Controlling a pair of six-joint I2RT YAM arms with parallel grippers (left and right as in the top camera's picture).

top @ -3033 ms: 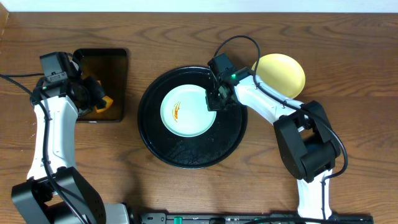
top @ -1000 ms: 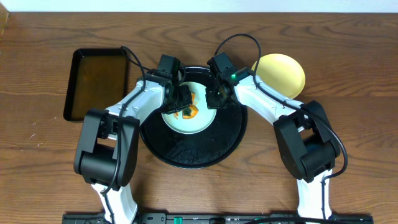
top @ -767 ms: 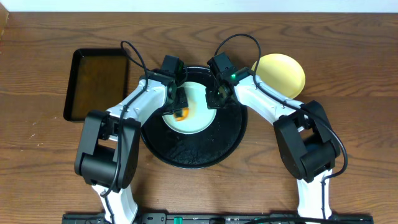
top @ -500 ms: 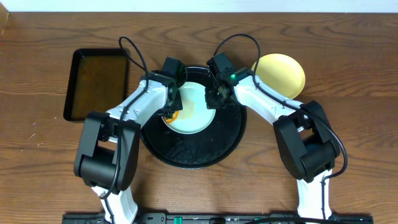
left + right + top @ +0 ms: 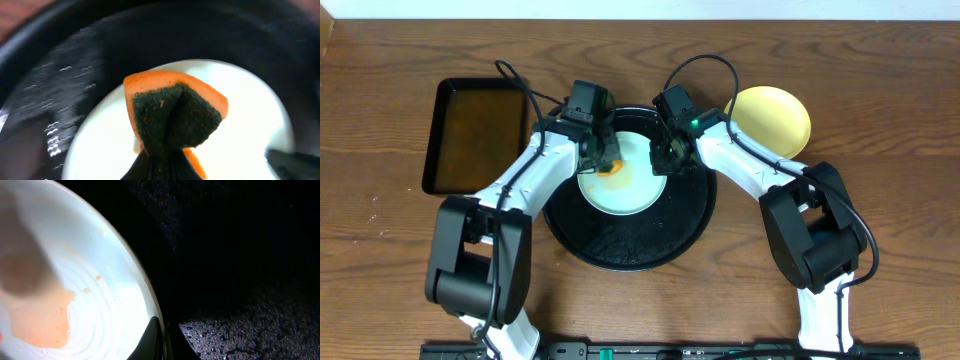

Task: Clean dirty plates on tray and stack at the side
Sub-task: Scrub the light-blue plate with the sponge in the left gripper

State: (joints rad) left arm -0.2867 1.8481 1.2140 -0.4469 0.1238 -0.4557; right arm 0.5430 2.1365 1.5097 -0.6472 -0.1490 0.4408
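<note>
A pale mint-blue plate (image 5: 628, 180) lies on the large round black tray (image 5: 630, 240). My left gripper (image 5: 603, 160) is shut on an orange sponge with a dark green scrub face (image 5: 172, 117) and presses it on the plate's upper left part. My right gripper (image 5: 665, 160) is shut on the plate's right rim (image 5: 150, 305) and holds it. A thin orange film (image 5: 40, 317) spreads on the plate. A pale yellow plate (image 5: 772, 118) lies on the table right of the tray. The third plate is out of view.
A smaller black rectangular tray (image 5: 478, 135) with brownish liquid stands at the left. The wooden table's far edge runs along the top. The tray surface is wet (image 5: 240, 330).
My left arm came from the rectangular tray to the plate with the sponge and rubbed across it. The orange streak is now smeared into a thin film. My right gripper stayed on the rim.
</note>
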